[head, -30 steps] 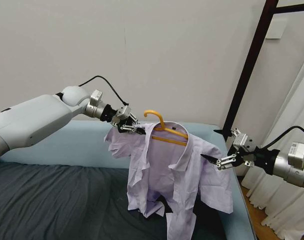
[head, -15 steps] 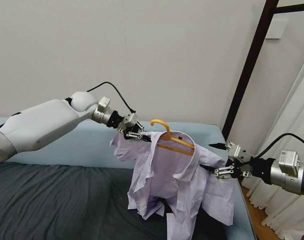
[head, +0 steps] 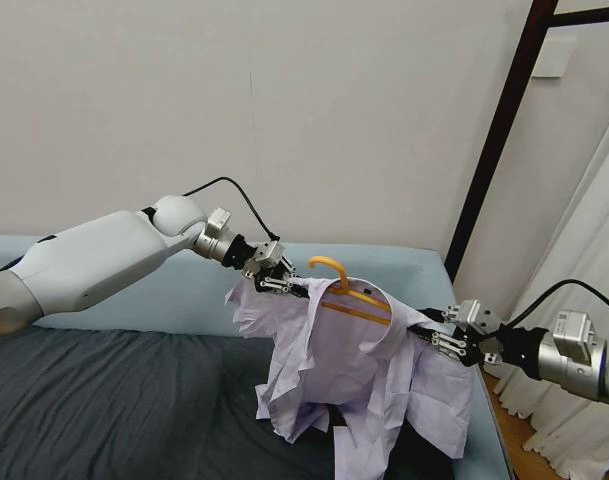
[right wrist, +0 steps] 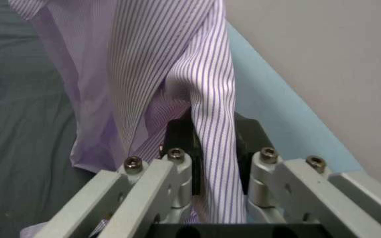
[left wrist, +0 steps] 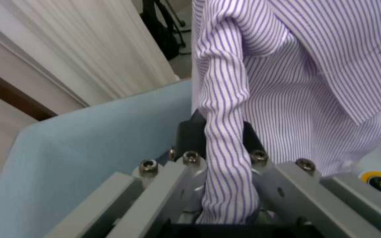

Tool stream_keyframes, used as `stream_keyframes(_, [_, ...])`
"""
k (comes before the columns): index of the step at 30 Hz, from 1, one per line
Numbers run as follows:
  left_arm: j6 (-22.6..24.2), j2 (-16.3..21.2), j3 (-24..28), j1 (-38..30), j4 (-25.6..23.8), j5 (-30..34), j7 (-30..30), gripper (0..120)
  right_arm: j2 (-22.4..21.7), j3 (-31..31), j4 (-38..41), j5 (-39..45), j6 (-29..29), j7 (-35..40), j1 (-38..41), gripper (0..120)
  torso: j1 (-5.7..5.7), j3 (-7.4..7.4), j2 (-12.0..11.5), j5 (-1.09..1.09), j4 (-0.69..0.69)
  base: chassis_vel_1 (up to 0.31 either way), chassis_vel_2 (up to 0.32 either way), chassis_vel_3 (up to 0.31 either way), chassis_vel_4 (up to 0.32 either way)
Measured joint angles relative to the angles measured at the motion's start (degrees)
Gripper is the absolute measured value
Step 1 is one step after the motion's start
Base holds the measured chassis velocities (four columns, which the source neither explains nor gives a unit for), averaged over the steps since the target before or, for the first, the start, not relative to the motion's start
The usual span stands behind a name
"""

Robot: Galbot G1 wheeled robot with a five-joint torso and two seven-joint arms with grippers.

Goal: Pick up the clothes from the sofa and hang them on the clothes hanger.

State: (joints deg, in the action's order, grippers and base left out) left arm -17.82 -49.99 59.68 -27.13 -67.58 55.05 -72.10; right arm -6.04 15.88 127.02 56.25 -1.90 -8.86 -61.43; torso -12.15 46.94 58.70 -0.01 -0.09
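Note:
A pale purple striped shirt (head: pixel 354 375) hangs on a yellow hanger (head: pixel 346 285) above the sofa. My left gripper (head: pixel 281 282) is shut on the shirt's right shoulder beside the hanger's hook. The left wrist view shows a fold of the striped shirt (left wrist: pixel 227 163) pinched between its fingers (left wrist: pixel 189 148). My right gripper (head: pixel 434 338) is closing on the shirt's left shoulder, lower than the left one. In the right wrist view the shirt cloth (right wrist: pixel 207 148) runs down between the fingers (right wrist: pixel 177 139). The shirt's hem droops onto the dark cushion.
The light blue sofa (head: pixel 174 295) has a dark grey seat (head: pixel 104 410). A dark wooden post (head: pixel 499 140) leans against the wall at the right. White curtains (head: pixel 584 300) hang at the far right above a wooden floor (head: pixel 519 440).
Both grippers moved lower, the left one also right, with the shirt and hanger. The right gripper went from apart from the shirt's shoulder to closing on it.

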Motion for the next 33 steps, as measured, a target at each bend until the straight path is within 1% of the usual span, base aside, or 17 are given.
stream_keyframes(2, [-0.4,-0.2,0.0,0.1,0.3,-0.5,0.2,1,0.0,-0.2,0.1,-0.4,0.3,0.0,0.0,8,0.00,0.00,0.0,0.00,0.00,0.000,0.000,0.000,0.000])
stream_keyframes(9, [-0.8,-0.1,-0.1,0.5,0.2,-1.3,0.2,1,0.6,-1.3,0.0,-1.1,1.7,0.0,0.2,8,0.00,0.00,0.0,0.00,0.00,0.000,0.000,0.000,0.000])
stream_keyframes(13, [-0.9,-0.1,-0.1,0.4,0.0,-1.3,1.8,2,0.9,-1.7,0.0,-1.7,2.6,-0.1,0.2,8,0.00,0.00,0.0,0.00,0.00,0.000,0.000,0.000,0.000])
stream_keyframes(14, [-1.1,-0.1,-0.2,0.2,0.0,-1.3,2.5,8,0.9,-1.7,0.1,-1.7,2.8,-0.1,0.3,7,0.00,0.00,0.0,0.00,0.00,0.000,0.000,0.000,0.000])
stream_keyframes(15, [-1.1,-0.1,-0.2,0.2,0.0,-1.3,2.5,8,0.9,-1.7,0.1,-1.7,2.8,-0.1,0.3,7,0.00,0.00,0.0,0.00,0.00,0.000,0.000,0.000,0.000])
stream_keyframes(16, [-1.4,-0.1,-0.3,0.0,0.0,-1.3,3.3,12,1.0,-1.7,0.1,-1.7,3.0,-0.1,0.4,7,0.00,0.00,0.0,0.00,0.00,0.000,0.000,0.000,0.000])
stream_keyframes(18, [-2.4,0.1,-0.6,-0.2,0.3,-1.3,5.2,22,1.4,-1.8,0.1,-1.7,3.2,-0.1,0.7,7,0.00,0.00,0.0,0.00,-0.01,0.000,0.000,0.000,0.000])
stream_keyframes(19, [-2.4,0.1,-0.6,-0.2,0.3,-1.3,5.2,22,1.4,-1.8,0.1,-1.7,3.2,-0.1,0.7,7,0.00,0.00,0.0,0.00,-0.01,0.000,0.000,0.000,0.000])
stream_keyframes(20, [-2.8,0.4,-0.7,-0.2,0.2,-1.3,6.4,29,1.9,-2.0,0.1,-1.8,3.2,0.1,0.8,7,0.00,0.00,0.0,0.00,-0.01,0.000,0.000,0.000,0.000])
stream_keyframes(22, [-3.0,1.0,-1.0,-0.2,-0.1,-1.3,7.4,34,2.9,-2.4,0.4,-1.8,3.2,0.5,0.9,7,0.00,0.00,0.0,0.00,0.00,0.000,0.000,0.000,0.000])
stream_keyframes(24, [-3.4,1.7,-1.3,-0.4,-0.3,-1.2,8.5,43,3.9,-2.5,0.6,-1.8,3.2,1.0,1.2,7,0.00,0.00,0.0,0.00,0.00,0.000,0.000,0.000,0.000])
stream_keyframes(25, [-3.4,1.7,-1.3,-0.4,-0.3,-1.2,8.5,43,3.9,-2.5,0.6,-1.8,3.2,1.0,1.2,7,0.00,0.00,0.0,0.00,0.00,0.000,0.000,0.000,0.000])
stream_keyframes(28, [-4.3,3.0,-1.9,-1.5,0.6,-0.4,8.9,58,4.5,-2.5,0.4,-1.4,3.2,1.4,1.6,7,0.00,0.00,0.0,0.00,-0.01,0.000,0.000,0.000,0.000])
stream_keyframes(29, [-4.3,3.0,-1.9,-1.5,0.6,-0.4,8.9,58,4.5,-2.5,0.4,-1.4,3.2,1.4,1.6,7,0.00,0.00,0.0,0.00,-0.01,0.000,0.000,0.000,0.000])
stream_keyframes(30, [-4.5,3.4,-2.1,-1.8,0.9,-0.1,8.9,64,4.6,-2.4,0.2,-1.2,3.2,1.5,1.7,7,0.00,0.00,0.0,0.00,0.00,0.000,0.000,0.000,0.000])
stream_keyframes(31, [-4.6,3.8,-2.2,-1.9,1.0,0.2,8.9,66,4.6,-2.4,0.1,-1.1,3.2,1.6,1.8,7,0.00,0.00,0.0,0.00,0.00,0.000,0.000,0.000,0.000])
stream_keyframes(33, [-5.2,5.2,-2.3,-2.1,0.9,0.8,8.9,77,4.9,-2.3,-0.4,-0.9,3.2,1.8,2.0,7,0.00,0.00,0.0,0.00,0.00,0.000,0.000,0.000,0.000])
